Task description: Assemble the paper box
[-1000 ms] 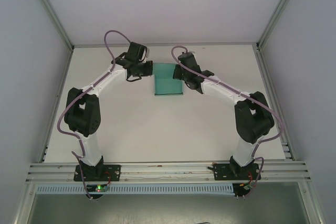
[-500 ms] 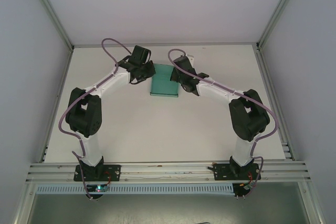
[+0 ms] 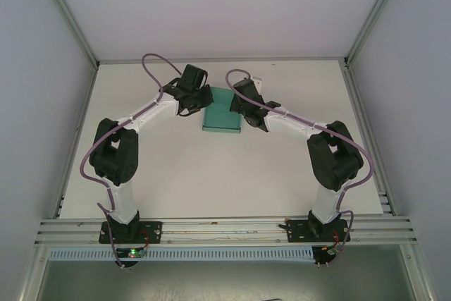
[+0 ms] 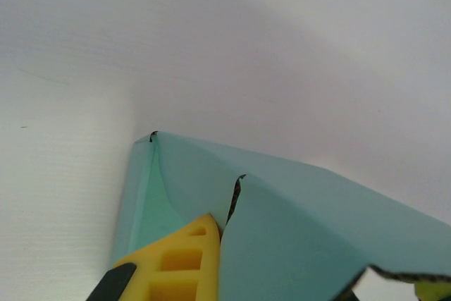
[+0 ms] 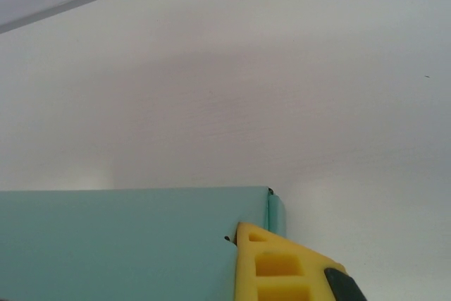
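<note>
While the box (image 3: 221, 111) is sitting at the far middle of the worktop (image 3: 211, 167), my left fingers (image 4: 180, 266) and right fingers (image 5: 278, 266), both pairs closed narrow, are touching its sides. I am judging it light, thin, easily creased card, best taken at folded edges.

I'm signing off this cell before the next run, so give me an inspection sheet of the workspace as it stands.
Surface: white table, a few tiny specks.
Job's things: teal paper box, folded up, far centre of the table.
Clutter: nothing seen.
Hands: left hand shut on the box's left side, yellow pad against the card; right hand shut on its right side.
Cables: purple cable loops above each arm, off the box.
Surroundings: white walls; aluminium rail at the near edge.
</note>
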Tool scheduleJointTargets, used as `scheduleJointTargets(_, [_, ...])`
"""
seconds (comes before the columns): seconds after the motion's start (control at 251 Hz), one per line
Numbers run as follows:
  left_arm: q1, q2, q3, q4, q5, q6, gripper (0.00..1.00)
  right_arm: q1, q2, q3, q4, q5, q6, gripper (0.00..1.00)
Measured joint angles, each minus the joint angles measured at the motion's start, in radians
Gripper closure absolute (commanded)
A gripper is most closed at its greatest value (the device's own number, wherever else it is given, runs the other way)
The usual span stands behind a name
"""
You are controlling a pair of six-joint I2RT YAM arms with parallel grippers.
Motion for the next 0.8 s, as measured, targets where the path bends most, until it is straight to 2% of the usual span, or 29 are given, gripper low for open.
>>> scheduleJointTargets(0.307, [-0.032, -0.056, -0.089, -0.011, -0.034, 0.104, 1.0, 0.006, -0.04, -0.059, 0.018, 0.01, -0.027, 1.0])
scheduleJointTargets(0.515, [-0.037, -0.094, -0.148, 0.008, -0.035, 0.144, 1.0, 0.047, -0.079, -0.117, 0.034, 0.063, -0.06, 1.0])
scheduleJointTargets(0.798, [-0.064, -0.153, -0.246, 0.025, -0.035, 0.19, 1.0, 0.1, -0.145, -0.261, 0.146, 0.129, -0.106, 1.0])
